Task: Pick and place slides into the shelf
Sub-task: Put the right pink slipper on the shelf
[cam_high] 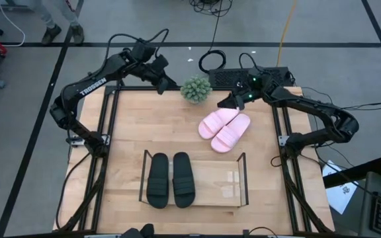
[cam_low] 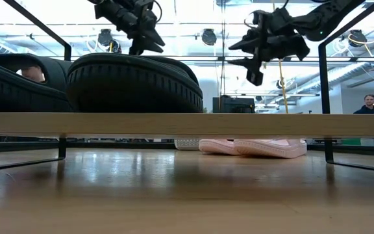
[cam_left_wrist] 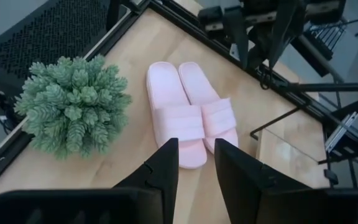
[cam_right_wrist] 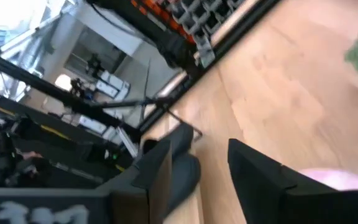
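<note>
High view: you are halfway; two black slides (cam_high: 170,179) sit in the shelf (cam_high: 242,178), lower centre, while the pink slides (cam_high: 225,128) lie on the counter (cam_high: 131,125), right of centre. The right pincer (cam_high: 232,102), spread, hovers high above them; next, lower and grip one.

Low view: pink soles show beneath the shelf board.

Left wrist view: the left pincer (cam_left_wrist: 196,163) is spread, idle upper left by the plant (cam_left_wrist: 73,102).

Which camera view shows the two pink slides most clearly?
The left wrist view: both pink slides lie whole, side by side. The high view shows them smaller, the low view only their edges, the right wrist view a pink corner.
</note>
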Controlling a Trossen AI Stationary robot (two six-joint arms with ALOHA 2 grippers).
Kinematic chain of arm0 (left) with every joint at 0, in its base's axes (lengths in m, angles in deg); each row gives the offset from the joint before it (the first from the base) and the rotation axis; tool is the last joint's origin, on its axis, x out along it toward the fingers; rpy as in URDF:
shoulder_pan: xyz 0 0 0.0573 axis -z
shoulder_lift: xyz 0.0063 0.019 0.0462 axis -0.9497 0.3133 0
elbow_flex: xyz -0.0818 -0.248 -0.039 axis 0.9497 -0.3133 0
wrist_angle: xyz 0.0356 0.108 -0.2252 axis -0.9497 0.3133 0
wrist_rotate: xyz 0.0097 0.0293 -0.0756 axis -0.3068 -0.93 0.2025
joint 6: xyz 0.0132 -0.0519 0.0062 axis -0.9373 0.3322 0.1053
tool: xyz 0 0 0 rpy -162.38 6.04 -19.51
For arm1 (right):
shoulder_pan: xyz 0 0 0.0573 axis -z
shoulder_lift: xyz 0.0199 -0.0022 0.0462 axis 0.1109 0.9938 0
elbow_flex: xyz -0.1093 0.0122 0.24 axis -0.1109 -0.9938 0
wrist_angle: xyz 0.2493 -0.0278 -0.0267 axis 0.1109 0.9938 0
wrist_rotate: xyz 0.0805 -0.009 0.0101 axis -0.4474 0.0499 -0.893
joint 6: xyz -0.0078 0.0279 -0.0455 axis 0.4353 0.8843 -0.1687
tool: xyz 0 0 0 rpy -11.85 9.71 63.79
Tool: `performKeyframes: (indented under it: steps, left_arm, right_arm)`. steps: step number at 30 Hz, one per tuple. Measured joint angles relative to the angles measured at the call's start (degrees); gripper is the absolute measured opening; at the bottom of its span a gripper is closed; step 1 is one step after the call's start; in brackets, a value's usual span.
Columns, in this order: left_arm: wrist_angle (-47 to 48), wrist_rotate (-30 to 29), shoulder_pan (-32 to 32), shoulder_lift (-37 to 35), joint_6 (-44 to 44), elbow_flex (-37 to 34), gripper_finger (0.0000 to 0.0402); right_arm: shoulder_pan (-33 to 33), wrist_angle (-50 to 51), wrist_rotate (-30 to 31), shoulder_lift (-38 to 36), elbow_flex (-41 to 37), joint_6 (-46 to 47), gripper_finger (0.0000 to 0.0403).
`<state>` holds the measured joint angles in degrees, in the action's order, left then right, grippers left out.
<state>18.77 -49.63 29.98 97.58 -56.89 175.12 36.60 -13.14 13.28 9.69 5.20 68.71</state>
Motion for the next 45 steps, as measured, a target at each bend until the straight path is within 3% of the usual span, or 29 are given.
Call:
performKeyframes:
  steps: [9,13,19,25,45]
  left_arm:
    - [-0.38,-0.15,0.0,0.0,2.49,0.0,0.0104]
    - [-0.39,-0.58,0.0,0.0,2.54,0.0,0.0104]
    - [-0.35,-2.73,0.0,0.0,2.52,0.0,0.0104]
    - [-0.3,-3.25,0.0,0.02,2.48,0.0,0.0104]
    - [-0.21,-3.39,0.0,0.02,1.03,0.0,0.0104]
  right_arm:
    - [2.3,7.94,-1.51,1.69,0.02,-5.22,0.0161]
    - [2.62,11.06,-6.81,5.67,0.02,-4.02,0.0162]
    - [1.81,10.64,-11.37,11.51,0.0,-3.07,0.0162]
    - [1.83,10.64,-11.06,15.01,0.0,-3.74,0.0162]
    - [1.51,13.39,11.47,16.72,0.0,-5.62,0.0162]
